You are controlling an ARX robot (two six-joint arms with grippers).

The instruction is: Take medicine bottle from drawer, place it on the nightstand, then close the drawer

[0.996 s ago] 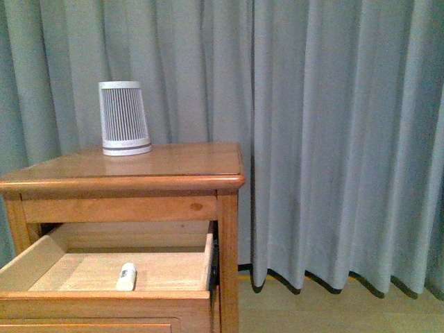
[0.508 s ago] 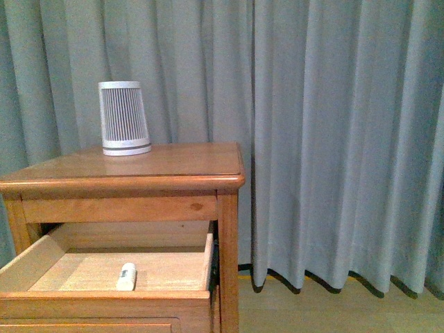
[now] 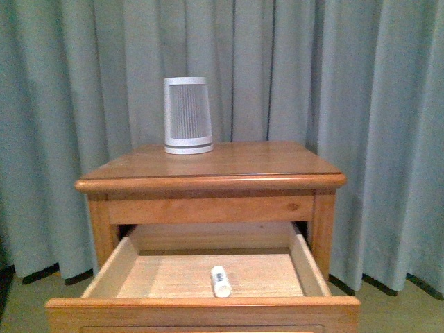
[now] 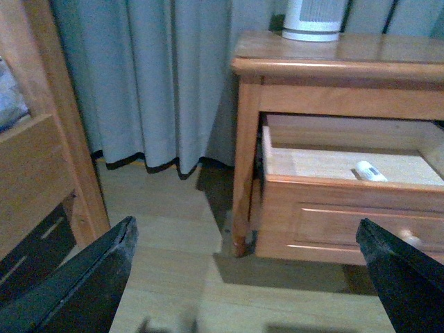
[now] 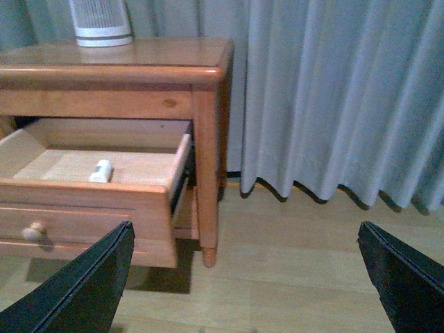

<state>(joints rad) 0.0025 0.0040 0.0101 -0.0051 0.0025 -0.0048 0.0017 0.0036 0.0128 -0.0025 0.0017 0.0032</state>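
Note:
The honey-wood nightstand (image 3: 277, 163) stands before a grey curtain. Its upper drawer (image 3: 201, 302) is pulled open. The tiny white medicine bottle (image 3: 220, 281) lies on its side on the drawer's pale floor, near the front middle. It also shows in the left wrist view (image 4: 371, 171) and the right wrist view (image 5: 101, 171). My left gripper (image 4: 253, 277) is open, low over the floor, to the left of the nightstand. My right gripper (image 5: 250, 277) is open, low over the floor, to the right of it. Neither arm shows in the front view.
A white-and-grey ribbed tapered device (image 3: 187, 115) stands at the back left of the nightstand top. A tall wooden frame post (image 4: 62, 118) stands left of the left gripper. The curtain (image 3: 374, 104) hangs behind. The drawer's knob (image 5: 32, 231) faces the robot.
The front view has swung left: the nightstand, device and bottle now sit mid-frame instead of at the left edge. The bottle lies where it was in the drawer.

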